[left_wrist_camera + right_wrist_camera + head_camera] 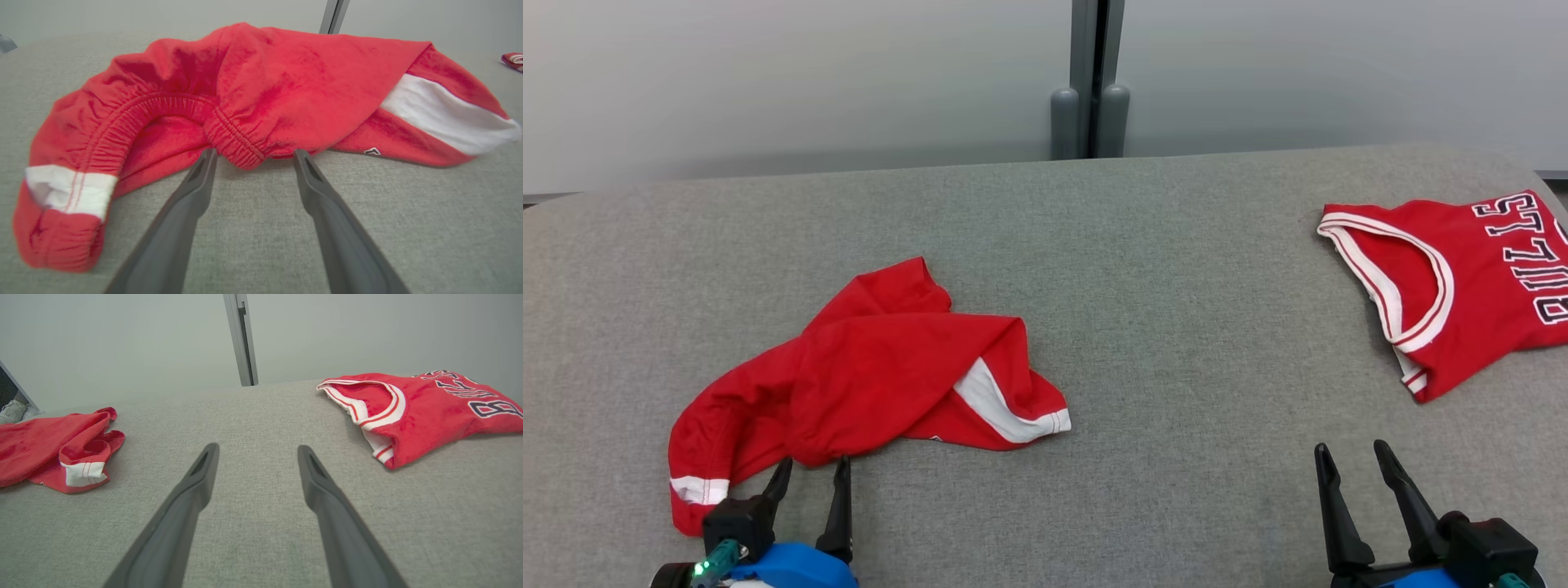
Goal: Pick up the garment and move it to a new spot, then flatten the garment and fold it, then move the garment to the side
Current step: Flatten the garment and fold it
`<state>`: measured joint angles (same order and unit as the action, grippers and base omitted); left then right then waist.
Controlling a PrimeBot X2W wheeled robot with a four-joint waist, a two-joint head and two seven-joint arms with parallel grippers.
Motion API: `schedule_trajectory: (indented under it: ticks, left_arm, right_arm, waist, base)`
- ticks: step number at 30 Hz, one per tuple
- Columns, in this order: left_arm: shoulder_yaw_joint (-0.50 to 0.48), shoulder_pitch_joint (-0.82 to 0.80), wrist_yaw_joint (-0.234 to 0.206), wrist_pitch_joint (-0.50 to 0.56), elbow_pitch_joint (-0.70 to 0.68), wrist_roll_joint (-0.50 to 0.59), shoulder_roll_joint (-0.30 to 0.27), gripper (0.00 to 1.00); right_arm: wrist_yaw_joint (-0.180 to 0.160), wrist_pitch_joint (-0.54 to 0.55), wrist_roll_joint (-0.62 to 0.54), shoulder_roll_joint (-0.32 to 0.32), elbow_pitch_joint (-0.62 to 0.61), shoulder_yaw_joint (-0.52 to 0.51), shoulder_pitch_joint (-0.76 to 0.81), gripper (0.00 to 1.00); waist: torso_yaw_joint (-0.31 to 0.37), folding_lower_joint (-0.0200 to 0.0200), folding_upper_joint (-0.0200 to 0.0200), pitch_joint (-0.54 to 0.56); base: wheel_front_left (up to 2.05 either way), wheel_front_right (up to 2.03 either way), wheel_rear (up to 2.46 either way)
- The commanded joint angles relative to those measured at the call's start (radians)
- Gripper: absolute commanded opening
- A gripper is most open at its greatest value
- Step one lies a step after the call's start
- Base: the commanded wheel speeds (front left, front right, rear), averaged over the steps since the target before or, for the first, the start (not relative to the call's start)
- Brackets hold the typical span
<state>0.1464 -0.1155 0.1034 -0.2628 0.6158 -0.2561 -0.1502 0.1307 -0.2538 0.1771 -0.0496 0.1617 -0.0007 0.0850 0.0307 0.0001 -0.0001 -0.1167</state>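
Item: shorts (874, 376), red with white trim, crumpled on the left half of the grey surface (1176, 327). The long axis ran left to right, across the line of the fingers.
Left gripper (813, 465): jaws spread wide, nothing held, tips at the near edge of the shorts. The bunched waistband (237, 143) lay just ahead, between the tips (touching or not could not be told).
Right gripper (1352, 449): wide open, empty, over bare surface, well apart from the shorts. The left arm was plainly the nearer.
Jersey (1478, 286): flat at far right, likely not the piece in hand.
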Motion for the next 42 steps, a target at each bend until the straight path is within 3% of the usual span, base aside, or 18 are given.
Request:
schedule_trajectory:
  ticks: [1,15,16,17,18,26,35,42]
  left_arm:
    - [-0.004,-0.020,0.002,-0.002,0.010,-0.008,-0.001,1.00]
    - [0.003,-0.159,0.027,-0.002,0.124,-0.034,0.013,1.00]
    - [0.010,-0.164,0.028,-0.002,0.131,-0.038,0.017,0.91]
    - [0.018,-0.171,0.029,-0.002,0.138,-0.040,0.018,0.38]
    - [0.027,-0.179,0.030,-0.002,0.138,-0.040,0.017,0.00]
    - [0.080,-0.128,0.027,-0.002,-0.035,-0.107,-0.003,0.00]
    - [0.164,0.027,0.027,0.004,-0.323,-0.144,-0.057,0.00]
    - [0.166,0.201,-0.011,0.094,-0.557,-0.185,-0.081,0.00]
  right_arm:
    - [0.000,-0.006,-0.003,-0.002,0.001,-0.001,-0.015,1.00]
    - [0.000,-0.007,-0.007,-0.002,0.007,0.000,-0.027,1.00]
    - [0.000,-0.007,-0.006,-0.002,0.008,0.000,-0.028,1.00]
    - [0.000,-0.007,-0.006,-0.002,0.009,0.001,-0.028,1.00]
    - [0.000,-0.008,-0.006,-0.002,0.011,0.002,-0.028,1.00]
    - [0.000,-0.009,0.003,-0.002,0.023,-0.011,0.003,1.00]
    - [0.000,-0.011,0.021,-0.002,0.035,-0.025,0.039,1.00]
    - [0.000,-0.012,0.027,-0.002,0.043,-0.037,0.047,1.00]
  waist:
    - [0.003,-0.0001,0.0001,-0.003]
    - [0.017,-0.0001,0.0001,-0.023]
    - [0.016,-0.0001,0.0001,-0.022]
    - [0.015,-0.0001,0.0001,-0.020]
    - [0.014,-0.0001,0.0001,-0.018]
    - [-0.007,-0.0001,0.0001,0.017]
    - [-0.095,-0.0001,0.0001,0.055]
    - [-0.162,-0.0001,0.0001,0.069]
  base:
    - [0.00,0.00,0.00]
    - [0.00,0.00,0.00]
    - [0.00,0.00,0.00]
    - [0.00,0.00,0.00]
    - [0.00,0.00,0.00]
    - [0.00,0.00,0.00]
    - [0.00,0.00,0.00]
    - [0.00,0.00,0.00]
